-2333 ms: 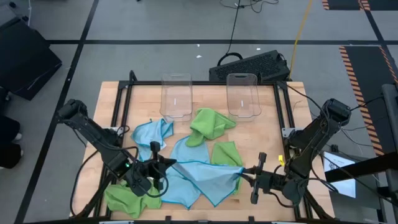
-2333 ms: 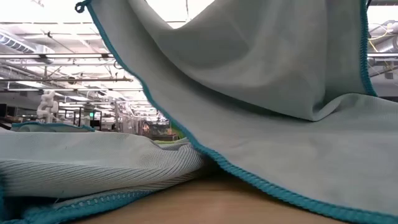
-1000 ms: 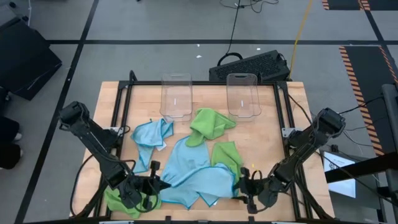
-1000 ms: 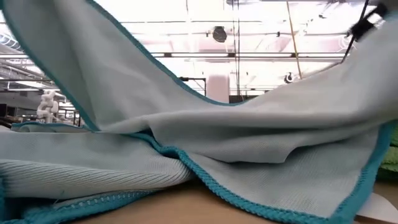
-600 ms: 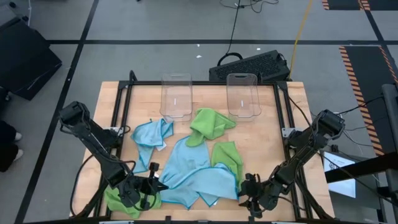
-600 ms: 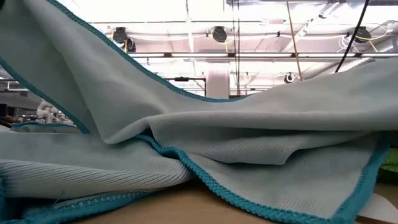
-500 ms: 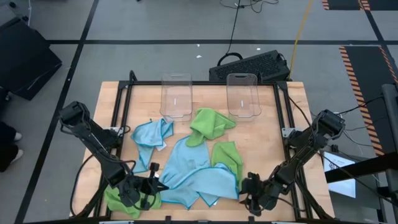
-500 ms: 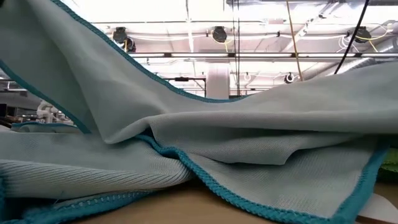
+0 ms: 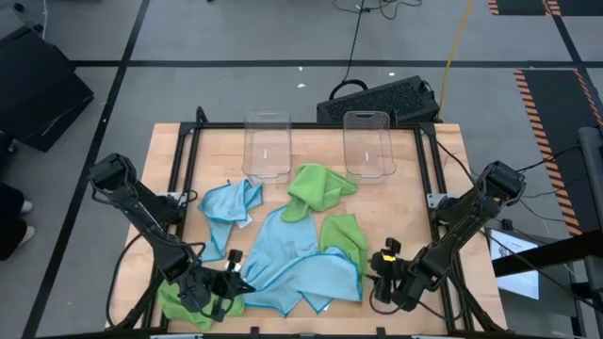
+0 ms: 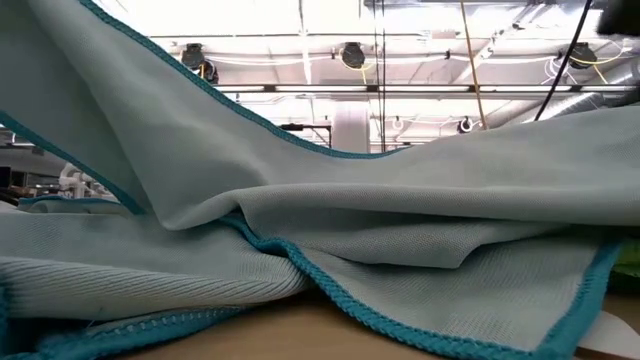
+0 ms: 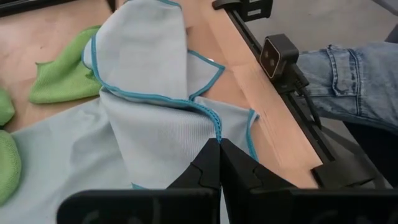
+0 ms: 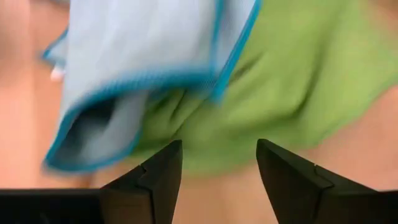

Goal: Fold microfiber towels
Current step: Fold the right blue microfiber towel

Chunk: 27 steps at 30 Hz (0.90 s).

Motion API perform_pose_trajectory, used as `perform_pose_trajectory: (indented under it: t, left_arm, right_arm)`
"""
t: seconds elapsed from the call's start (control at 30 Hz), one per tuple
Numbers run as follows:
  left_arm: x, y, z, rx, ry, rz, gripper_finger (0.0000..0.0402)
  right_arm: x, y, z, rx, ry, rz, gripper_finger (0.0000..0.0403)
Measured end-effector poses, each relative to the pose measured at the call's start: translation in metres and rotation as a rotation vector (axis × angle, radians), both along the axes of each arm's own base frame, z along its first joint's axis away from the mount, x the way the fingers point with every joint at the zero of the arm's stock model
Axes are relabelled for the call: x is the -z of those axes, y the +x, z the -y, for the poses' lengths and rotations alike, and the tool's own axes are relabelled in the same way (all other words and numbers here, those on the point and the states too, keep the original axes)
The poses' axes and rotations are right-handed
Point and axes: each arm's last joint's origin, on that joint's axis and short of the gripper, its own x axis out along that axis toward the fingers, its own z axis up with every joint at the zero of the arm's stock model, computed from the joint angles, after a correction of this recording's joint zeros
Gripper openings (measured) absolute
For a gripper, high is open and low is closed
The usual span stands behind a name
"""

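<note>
Light blue towel (image 9: 292, 268) spread near the tabletop's (image 9: 405, 207) front edge.
My left gripper (image 9: 226, 281) pinches its left hem, jaws closed; my right gripper (image 9: 382, 275) sits just beside its right edge, jaws apart, holding nothing.

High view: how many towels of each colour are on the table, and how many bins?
Light blue towels: 3 (two overlap at the front, so this is a best reading)
Lime green towels: 3
Clear bins: 2
Total: 8
</note>
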Motion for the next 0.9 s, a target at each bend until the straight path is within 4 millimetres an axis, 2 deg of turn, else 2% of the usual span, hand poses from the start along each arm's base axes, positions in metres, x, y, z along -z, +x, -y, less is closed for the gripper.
perform_pose_trajectory:
  t: [0.17, 0.33, 0.6, 0.77, 0.9]
  left_arm:
    - [-0.001, 0.001, 0.000, 0.002, -0.006, 0.010, 0.0003]
    - [-0.001, 0.001, 0.001, 0.010, 0.005, 0.013, 0.0003]
    - [-0.001, 0.001, 0.001, 0.013, 0.006, 0.016, 0.0003]
    - [-0.001, 0.000, 0.001, 0.013, 0.010, 0.013, 0.0003]
    - [-0.001, 0.000, 0.001, 0.017, 0.010, 0.013, 0.0003]
  right_arm:
    - [-0.003, 0.007, 0.004, -0.045, -0.159, 0.077, 0.0200]
    - [-0.005, 0.016, 0.008, -0.076, -0.190, 0.087, 0.0200]
    - [-0.019, 0.040, 0.003, -0.189, -0.203, 0.243, 0.0200]
    - [-0.031, 0.047, -0.009, -0.327, -0.106, 0.344, 0.0200]
    - [-0.036, 0.044, -0.019, -0.378, -0.020, 0.389, 0.0200]
